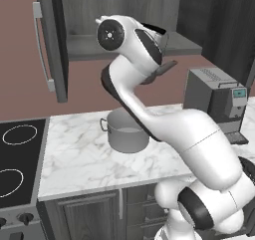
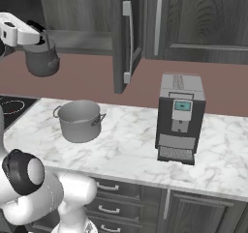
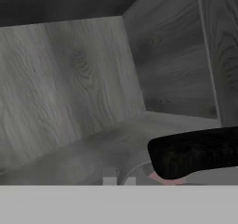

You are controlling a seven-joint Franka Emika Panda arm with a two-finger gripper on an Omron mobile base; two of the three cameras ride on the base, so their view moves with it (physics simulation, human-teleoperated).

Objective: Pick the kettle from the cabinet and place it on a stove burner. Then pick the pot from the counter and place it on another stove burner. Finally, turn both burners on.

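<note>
Your end effector (image 2: 38, 42) grips the kettle (image 2: 42, 62) by its handle, clear of the cabinet (image 2: 87, 14). The pot (image 2: 79, 120) sits on the counter (image 2: 131, 145).

cabinet door (image 1: 50, 40): stands swung open, edge-on toward the room, jutting out over the counter (image 1: 84, 159) between the stove side and the open shelf.
cabinet shelf (image 1: 99, 47): open front; side and back walls (image 3: 69, 79) close it in.
kettle (image 2: 42, 60): hangs in the air below the shelf, in front of the red-brown wall, left of the door.
pot (image 2: 80, 120): stands on the marble beneath the open shelf, near the cooktop (image 1: 17, 159) edge.
coffee machine (image 2: 180, 117): tall block on the counter's right part, well apart from the pot; bare marble lies between them.
cooktop: flat and bare, with open air above.
</note>
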